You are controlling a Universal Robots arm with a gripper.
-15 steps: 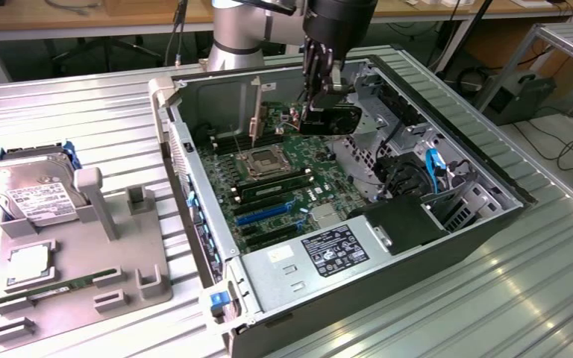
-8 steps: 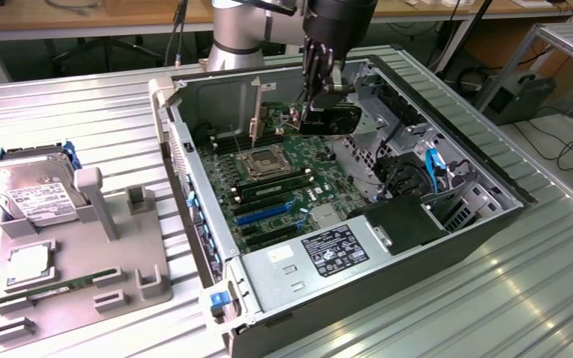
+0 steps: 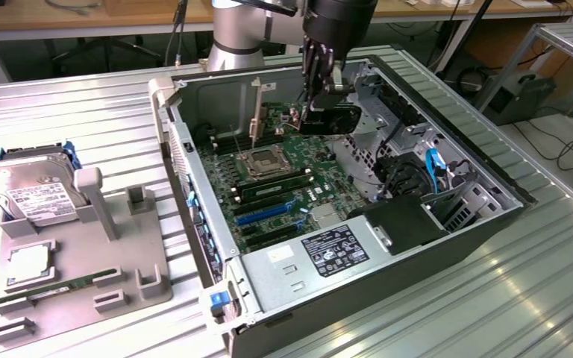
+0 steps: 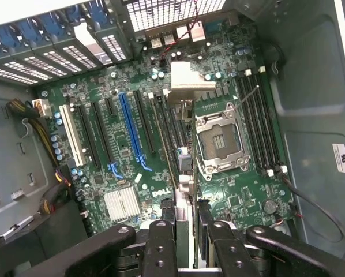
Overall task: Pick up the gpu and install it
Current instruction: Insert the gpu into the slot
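The gpu point(image 3: 328, 119) hangs on edge inside the open computer case point(image 3: 486, 216), above the green motherboard point(image 3: 266, 186). My gripper point(image 3: 318, 95) comes down from above and is shut on it. Its silver end bracket point(image 3: 257, 112) points toward the exterior view's left. In the wrist view the gpu point(image 4: 184, 173) runs as a thin edge away from my gripper point(image 4: 187, 245), and its bracket point(image 4: 187, 81) ends near the rear ports. It hovers between the CPU socket point(image 4: 218, 141) and the long slots, to one side of the blue slot point(image 4: 130, 124).
A grey fixture plate point(image 3: 87, 253) on the exterior view's left holds a hard drive point(image 3: 27, 190), a square chip point(image 3: 27, 262) and a RAM stick point(image 3: 48, 289). Inside the case are the power supply point(image 3: 334, 250), drive cages point(image 3: 446, 194) and cables point(image 4: 37, 127).
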